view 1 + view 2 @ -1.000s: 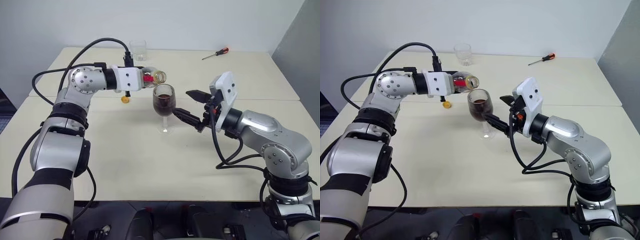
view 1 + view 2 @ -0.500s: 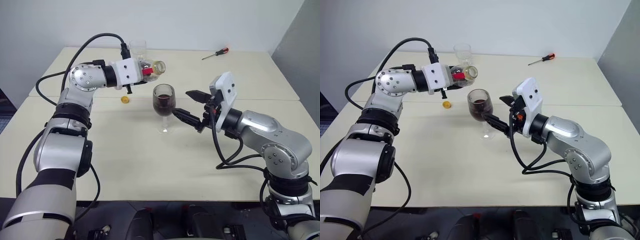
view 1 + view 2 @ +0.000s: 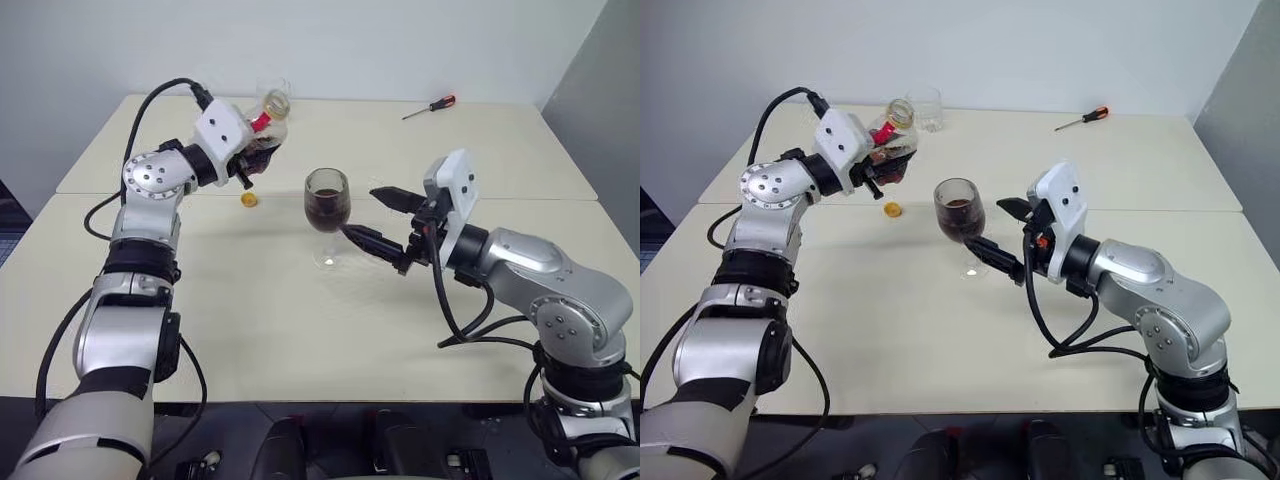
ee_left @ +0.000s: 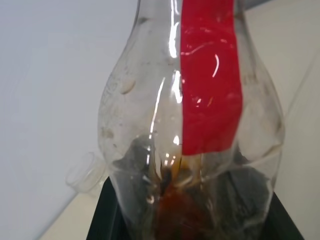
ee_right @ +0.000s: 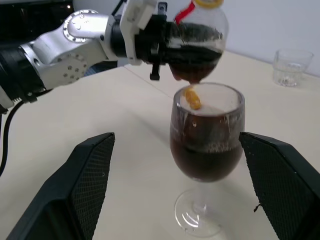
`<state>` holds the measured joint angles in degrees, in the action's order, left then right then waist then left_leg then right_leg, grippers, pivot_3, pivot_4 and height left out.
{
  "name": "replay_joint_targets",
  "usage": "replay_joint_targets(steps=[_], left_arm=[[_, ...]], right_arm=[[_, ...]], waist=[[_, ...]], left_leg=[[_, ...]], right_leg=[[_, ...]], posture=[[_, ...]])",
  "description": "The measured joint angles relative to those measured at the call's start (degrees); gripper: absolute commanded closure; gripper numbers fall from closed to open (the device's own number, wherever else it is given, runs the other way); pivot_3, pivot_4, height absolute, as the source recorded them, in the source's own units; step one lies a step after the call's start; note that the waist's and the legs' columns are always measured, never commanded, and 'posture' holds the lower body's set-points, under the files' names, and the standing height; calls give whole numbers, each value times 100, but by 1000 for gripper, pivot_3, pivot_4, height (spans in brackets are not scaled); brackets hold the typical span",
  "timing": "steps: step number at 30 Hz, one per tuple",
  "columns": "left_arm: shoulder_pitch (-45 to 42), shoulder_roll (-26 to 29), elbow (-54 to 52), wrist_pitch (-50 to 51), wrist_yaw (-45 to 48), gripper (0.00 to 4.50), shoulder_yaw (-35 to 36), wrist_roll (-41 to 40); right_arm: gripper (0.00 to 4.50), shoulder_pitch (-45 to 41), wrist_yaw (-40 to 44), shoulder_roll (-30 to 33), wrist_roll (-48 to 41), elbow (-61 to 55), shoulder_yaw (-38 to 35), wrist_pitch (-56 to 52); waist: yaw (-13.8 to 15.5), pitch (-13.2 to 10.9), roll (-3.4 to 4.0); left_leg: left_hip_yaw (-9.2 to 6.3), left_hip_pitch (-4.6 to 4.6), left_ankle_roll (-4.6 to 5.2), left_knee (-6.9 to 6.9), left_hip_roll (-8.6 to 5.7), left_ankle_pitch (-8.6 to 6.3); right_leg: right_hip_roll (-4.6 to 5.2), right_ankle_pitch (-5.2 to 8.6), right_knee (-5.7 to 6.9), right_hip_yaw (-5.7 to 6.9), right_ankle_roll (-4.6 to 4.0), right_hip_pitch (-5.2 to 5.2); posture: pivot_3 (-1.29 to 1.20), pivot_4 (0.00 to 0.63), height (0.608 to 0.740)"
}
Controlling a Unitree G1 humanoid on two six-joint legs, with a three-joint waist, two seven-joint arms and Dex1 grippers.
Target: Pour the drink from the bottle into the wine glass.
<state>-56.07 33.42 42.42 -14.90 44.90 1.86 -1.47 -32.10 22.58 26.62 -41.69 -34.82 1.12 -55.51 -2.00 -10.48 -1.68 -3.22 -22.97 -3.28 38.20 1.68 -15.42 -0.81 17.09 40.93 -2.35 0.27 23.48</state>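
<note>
The left gripper is clamped tight on the bottle, held up over the far left part of the table. The bottle tilts with its open neck pointing up and away, near a tumbler that stands behind it. In the left wrist view the bottle's clear body and red label fill the space between the two fingers, and a little dark drink sits in the bottom of it.

The glass stands upright on its foot near the middle of the table, about half full of the dark drink. It is apart from the bottle, to the right of it and closer to the robot.

The right gripper is spread wide and holds nothing. Its fingers point at the glass from the right, level with the lower bowl, one on each side. The right wrist view shows a clear gap between the left finger and the glass.

A yellow cap lies on the table below the bottle, left of the glass. A screwdriver with a red handle lies at the far right of the table.
</note>
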Motion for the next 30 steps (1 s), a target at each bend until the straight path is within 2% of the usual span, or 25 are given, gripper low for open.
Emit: replay_joint_targets(steps=[8, 14, 17, 23, 30], left_arm=[[1565, -112, -1941, 1939, -1082, 3217, 629, -466], [2093, -130, -2596, 2490, -1832, 3217, 1231, -675], [2262, -180, -2477, 2492, -2117, 3217, 1530, -795], [2238, -192, -1410, 2160, -2451, 3217, 1940, -990], [1605, -512, -65, 1526, -2555, 3217, 2100, -1165]], right_arm=[[232, 393, 1, 135, -242, -399, -116, -7], [232, 708, 82, 151, -781, -802, -334, 2], [232, 929, 136, 182, -984, -986, -388, 89], [232, 1283, 288, 336, -891, -1016, -374, 464], [232, 1349, 324, 356, -652, -991, -142, 793]], waist=[[17, 1, -1], [24, 3, -4], [32, 4, -6], [41, 9, -13], [57, 17, -26]], left_leg=[[-17, -3, -1, 10, 6, 0], [-21, 2, 0, 11, 4, 0], [-26, 2, 0, 11, 1, 0], [-25, 5, 0, 11, -4, 0], [-24, 2, -1, 14, -10, 0]], right_leg=[[3, 0, 4, -2, 0, -4], [7, 0, -4, -1, 0, -16], [7, 0, -5, 2, 0, -19], [7, 1, -7, 8, 0, -23], [6, 0, -8, 16, 0, -24]], posture=[[0, 150, 740], [0, 150, 740], [0, 150, 740], [0, 150, 740], [0, 150, 740]])
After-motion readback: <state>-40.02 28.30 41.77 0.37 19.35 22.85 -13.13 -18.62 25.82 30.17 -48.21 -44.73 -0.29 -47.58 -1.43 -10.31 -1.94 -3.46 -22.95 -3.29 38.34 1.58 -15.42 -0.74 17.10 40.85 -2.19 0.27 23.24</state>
